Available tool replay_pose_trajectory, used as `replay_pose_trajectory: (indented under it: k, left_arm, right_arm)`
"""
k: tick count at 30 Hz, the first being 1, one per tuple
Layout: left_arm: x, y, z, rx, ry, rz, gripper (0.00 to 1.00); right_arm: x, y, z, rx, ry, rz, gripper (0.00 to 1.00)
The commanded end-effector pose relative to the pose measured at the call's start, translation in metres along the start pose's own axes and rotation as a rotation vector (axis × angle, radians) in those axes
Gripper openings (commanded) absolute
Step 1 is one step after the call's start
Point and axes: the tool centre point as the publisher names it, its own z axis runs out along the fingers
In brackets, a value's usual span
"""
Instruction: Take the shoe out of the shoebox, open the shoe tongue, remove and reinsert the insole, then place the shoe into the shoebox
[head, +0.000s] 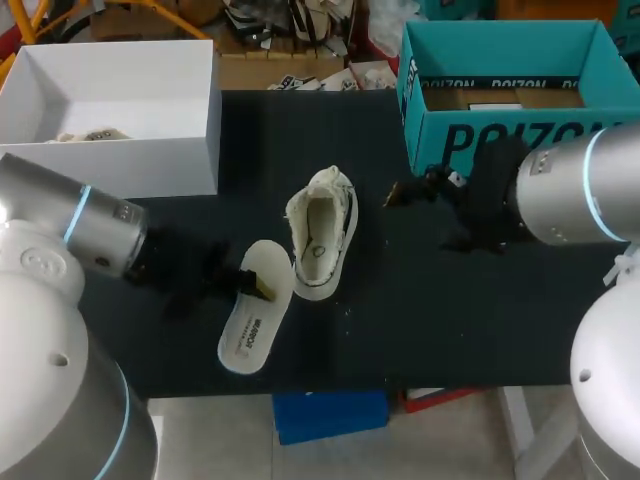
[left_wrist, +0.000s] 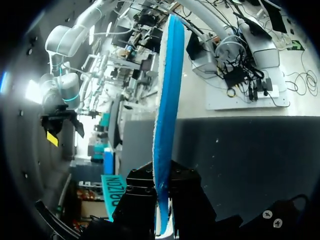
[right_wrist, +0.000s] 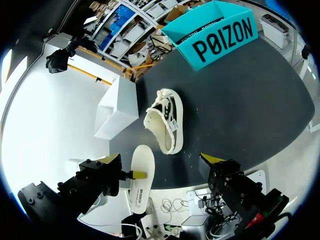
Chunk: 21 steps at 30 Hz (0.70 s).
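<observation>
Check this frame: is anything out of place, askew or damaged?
Only the cream flat insole is out of place: it is outside the cream canvas shoe, pinched by the left gripper beside it. That suits the task; nothing looks spilled or damaged.
</observation>
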Motion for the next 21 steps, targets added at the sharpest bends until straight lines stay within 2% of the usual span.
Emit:
replay_pose_trajectory:
  k: [1, 6, 21]
  left_arm:
    - [-0.004, 0.024, 0.012, 0.101, 0.071, -0.001, 0.00]
    - [-0.004, 0.033, 0.021, 0.163, 0.069, -0.055, 0.00]
    - [-0.015, 0.043, 0.049, 0.204, 0.061, -0.055, 0.00]
  right_arm:
    - [0.001, -0.002, 0.002, -0.007, -0.004, 0.001, 1.00]
    - [0.001, -0.002, 0.002, -0.007, -0.004, 0.001, 1.00]
    - [0.001, -0.002, 0.002, -0.007, -0.004, 0.001, 1.00]
